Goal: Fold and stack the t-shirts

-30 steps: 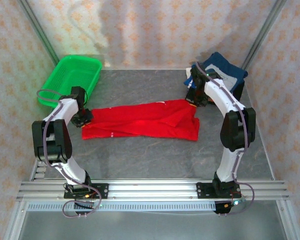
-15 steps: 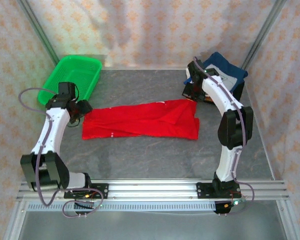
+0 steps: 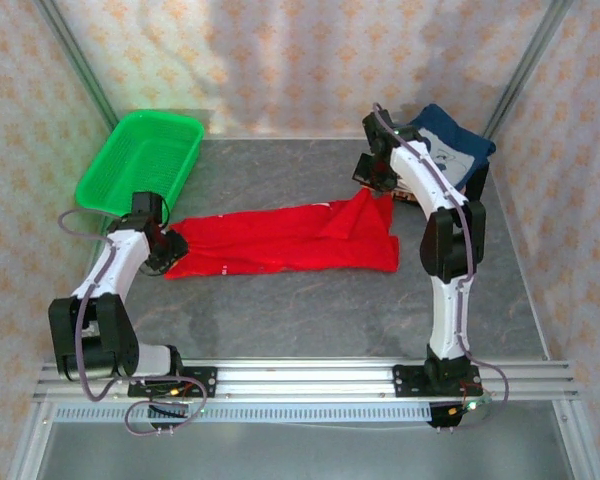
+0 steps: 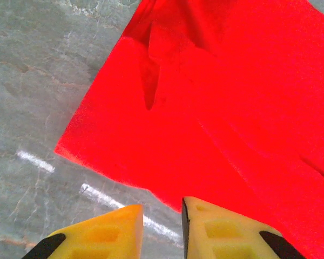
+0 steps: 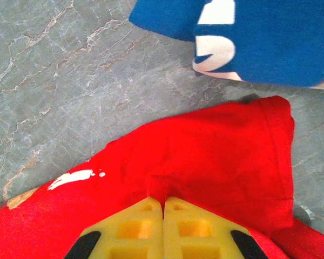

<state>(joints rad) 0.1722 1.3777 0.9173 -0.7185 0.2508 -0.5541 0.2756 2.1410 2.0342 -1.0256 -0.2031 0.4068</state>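
The grey table [image 3: 300,310] carries the red t-shirt [image 3: 270,242] across mid-frame and the navy t-shirt [image 3: 452,142] upper right. The right gripper [image 5: 163,208] pinches the red one's raised right corner; the left gripper [image 4: 162,216], fingers slightly parted, sits at its left edge

The left arm [image 3: 115,268] and right arm [image 3: 432,188] have white shells with black joints. A greyish-purple cable [image 3: 68,219] runs along each, well behind the claw. The left claw [image 4: 161,208] and right claw [image 5: 163,201] have yellow fingers with square moulded pockets, and black patches just behind those.
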